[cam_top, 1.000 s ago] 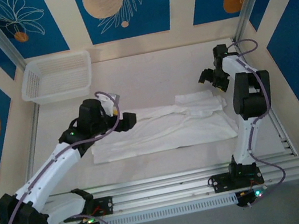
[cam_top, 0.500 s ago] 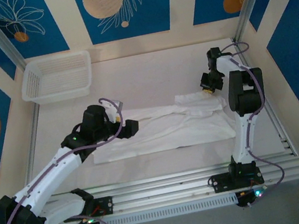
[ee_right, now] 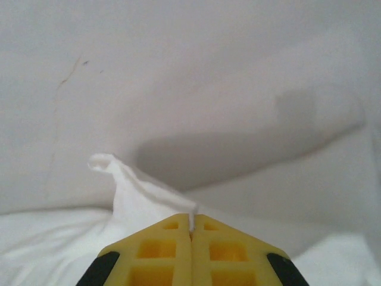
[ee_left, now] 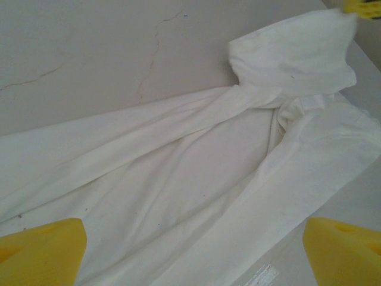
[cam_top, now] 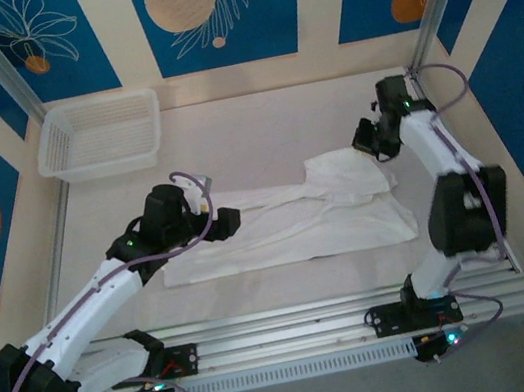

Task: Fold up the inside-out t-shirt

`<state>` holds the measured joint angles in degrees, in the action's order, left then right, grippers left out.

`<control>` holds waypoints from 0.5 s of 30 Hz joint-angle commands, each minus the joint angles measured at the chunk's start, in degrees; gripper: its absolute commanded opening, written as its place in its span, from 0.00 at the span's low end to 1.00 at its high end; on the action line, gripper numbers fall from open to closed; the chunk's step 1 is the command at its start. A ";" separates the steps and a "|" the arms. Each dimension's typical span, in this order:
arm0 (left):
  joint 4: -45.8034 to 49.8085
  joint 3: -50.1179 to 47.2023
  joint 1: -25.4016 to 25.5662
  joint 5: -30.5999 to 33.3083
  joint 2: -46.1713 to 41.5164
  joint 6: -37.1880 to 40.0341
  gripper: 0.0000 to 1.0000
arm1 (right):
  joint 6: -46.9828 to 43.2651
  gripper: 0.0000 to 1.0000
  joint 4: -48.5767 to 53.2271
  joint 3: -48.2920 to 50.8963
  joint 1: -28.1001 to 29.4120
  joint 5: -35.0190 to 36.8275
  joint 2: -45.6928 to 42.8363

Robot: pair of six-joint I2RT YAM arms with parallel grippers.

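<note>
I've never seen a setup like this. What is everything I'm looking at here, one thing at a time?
t-shirt: one, white, lying wrinkled across the middle of the table
basket: one, white mesh, far left corner of the table
table: one, pale, under everything
wall panels: several, blue with orange circles and leaf outlines, around the table
rails: a set, silver metal, along the near edge
left arm: one, white and black, reaching from the near left
right arm: one, white and black, reaching from the near right
left tool: one, yellow fingers, open, at the t-shirt's left end
right tool: one, yellow fingers, shut on a raised fold of the t-shirt at its far right corner
</note>
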<state>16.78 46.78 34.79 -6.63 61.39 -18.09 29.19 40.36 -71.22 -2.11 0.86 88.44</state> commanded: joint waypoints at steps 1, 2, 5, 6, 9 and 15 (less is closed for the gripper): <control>1.52 -0.99 0.28 2.27 -1.27 -0.98 0.94 | 6.83 0.00 -4.10 15.51 0.09 -3.18 -12.06; 1.64 -1.16 0.27 2.73 -1.27 -1.07 0.94 | 8.58 0.00 -4.90 20.08 0.13 -3.30 -16.40; 1.86 -1.10 0.24 3.15 -0.93 -1.07 0.94 | 13.27 0.00 -3.83 32.89 -0.22 -0.21 -30.37; 1.86 -1.08 0.23 3.20 -0.84 -1.07 0.94 | 14.90 0.02 -2.94 36.66 -0.67 1.01 -35.22; 1.26 -1.08 0.23 3.24 -0.53 -1.42 0.94 | 17.72 0.14 -1.64 44.47 -2.43 0.57 -46.89; 2.14 -1.16 0.20 3.83 0.06 -2.70 0.94 | 20.69 0.49 -2.55 44.59 -6.49 -2.47 -54.67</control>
<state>18.09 46.19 34.79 -3.92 61.30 -19.53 47.22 40.69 -25.39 -7.55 0.89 34.61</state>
